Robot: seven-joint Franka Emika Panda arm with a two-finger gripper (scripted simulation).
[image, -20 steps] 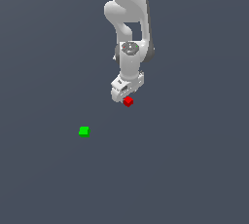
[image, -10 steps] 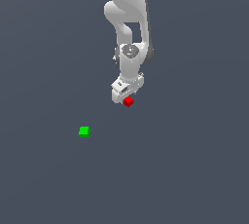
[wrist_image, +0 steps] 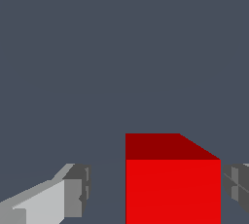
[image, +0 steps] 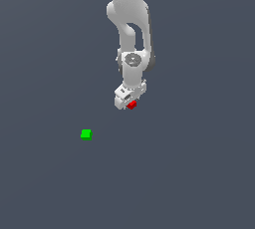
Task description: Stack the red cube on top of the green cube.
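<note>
Two cubes: red cube (wrist_image: 172, 184) between open hand (wrist_image: 155, 189) fingers; green cube (image: 86, 134) apart.

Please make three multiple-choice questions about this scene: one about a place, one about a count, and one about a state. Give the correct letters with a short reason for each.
1. In the exterior view, where is the green cube compared with the red cube?
A. Lower and toward the view's left
B. Higher and toward the view's right
C. Directly under it

2. How many cubes are visible?
A. One
B. Two
C. Four

3. How do the fingers of the hand stand around the red cube?
A. Both pressed on it
B. The cube sits between them, with a visible gap on at least one side
C. The cube is far outside them

Answers:
1. A: the green cube lies below and left of the red cube.
2. B: only one red and one green.
3. B: the wrist view shows a gap between one finger and the cube; the hand is open.
</note>
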